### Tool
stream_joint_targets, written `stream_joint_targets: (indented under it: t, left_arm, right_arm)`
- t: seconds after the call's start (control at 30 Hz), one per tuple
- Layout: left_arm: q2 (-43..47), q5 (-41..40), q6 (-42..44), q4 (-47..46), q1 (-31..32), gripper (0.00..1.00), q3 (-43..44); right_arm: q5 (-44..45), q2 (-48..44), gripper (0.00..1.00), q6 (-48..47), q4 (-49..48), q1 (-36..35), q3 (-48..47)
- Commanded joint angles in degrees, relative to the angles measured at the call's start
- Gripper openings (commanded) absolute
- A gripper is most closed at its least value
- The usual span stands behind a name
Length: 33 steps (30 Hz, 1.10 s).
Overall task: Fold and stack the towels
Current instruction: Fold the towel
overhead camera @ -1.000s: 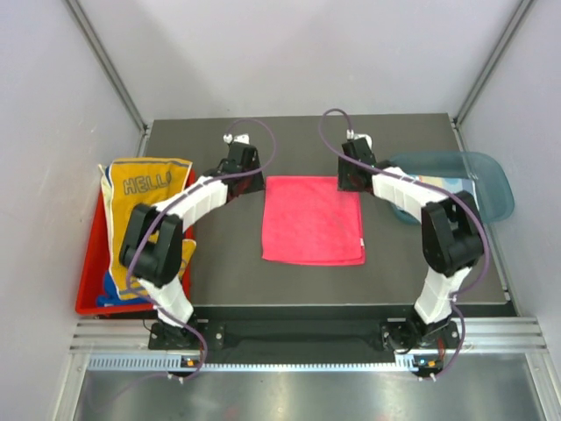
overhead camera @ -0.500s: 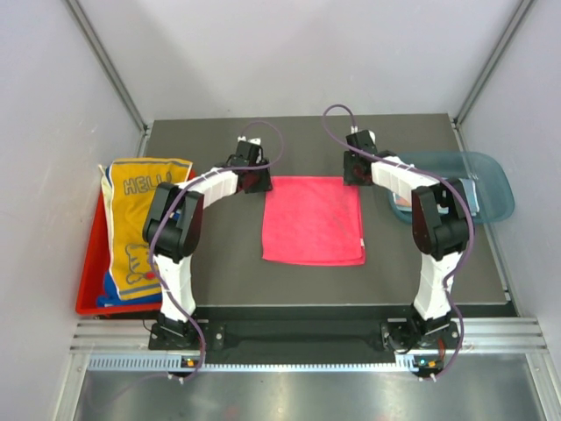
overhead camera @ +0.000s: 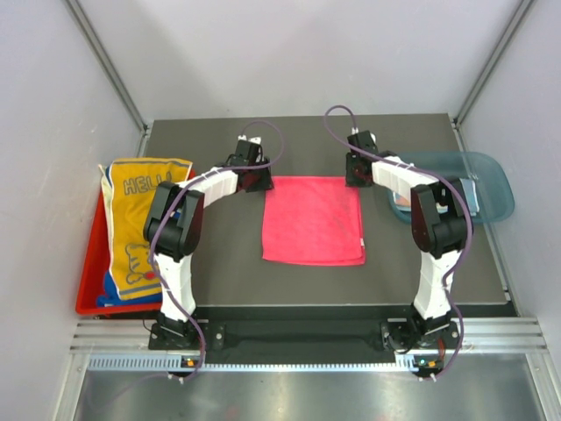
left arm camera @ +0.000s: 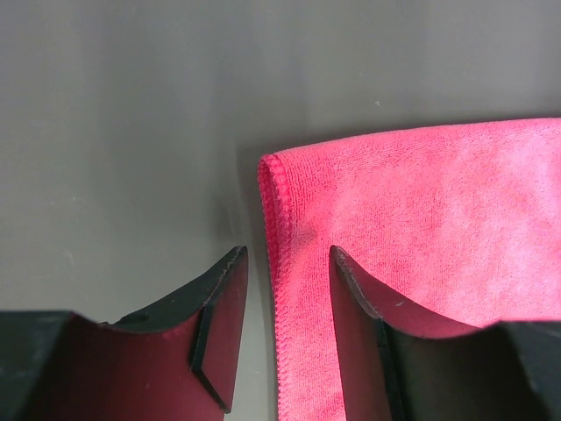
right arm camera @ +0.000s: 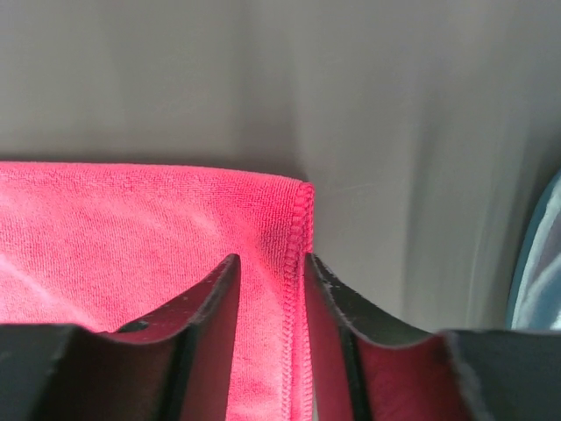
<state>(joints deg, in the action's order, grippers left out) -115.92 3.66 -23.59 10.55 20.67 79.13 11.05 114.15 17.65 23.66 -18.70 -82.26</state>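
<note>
Here my left gripper (left arm camera: pixel 287 263) is narrowly parted astride the far left hem of the flat hot pink terry towel (overhead camera: pixel 313 219), not yet pinching it. My right gripper (right arm camera: pixel 270 263), parted narrower still, straddles the far right hem. The towel lies mid-way across the dark grey table (overhead camera: pixel 219 263), between the yellow "HELLO" towel (overhead camera: pixel 140 219) over the red plastic tray (overhead camera: pixel 88 298) and the translucent teal bin (overhead camera: pixel 491 189).

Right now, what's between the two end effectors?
The pink towel; its far edge spans from left end effector to right end effector, in the top view.
</note>
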Motion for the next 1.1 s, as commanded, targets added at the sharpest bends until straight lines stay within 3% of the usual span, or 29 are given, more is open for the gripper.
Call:
stream_joint_targets:
  t: [0.0,0.2,0.53,0.9,1.07]
  left_arm:
    - [-0.01,0.64,0.39,-2.37,-0.28,0.47,1.82]
    - [0.08,0.65,0.3,-2.29,-0.28,0.47,1.73]
    - [-0.01,0.91,-0.05,-2.46,-0.36,0.47,1.55]
    - [-0.36,0.65,-0.05,-2.72,-0.36,0.47,1.73]
    - [-0.89,0.47,0.3,-2.72,-0.45,0.49,2.25]
  right_arm:
    - [-0.41,-0.06,0.36,0.46,-0.98,0.59,-1.85]
    - [-0.5,-0.24,0.34,0.46,-1.34,0.68,-1.24]
    - [-1.21,0.29,0.1,0.11,-1.6,1.56,-1.24]
    - [1.08,-0.24,0.04,-1.04,-1.25,2.97,-1.15]
    - [1.34,0.11,0.1,-1.3,-1.34,2.97,-0.98]
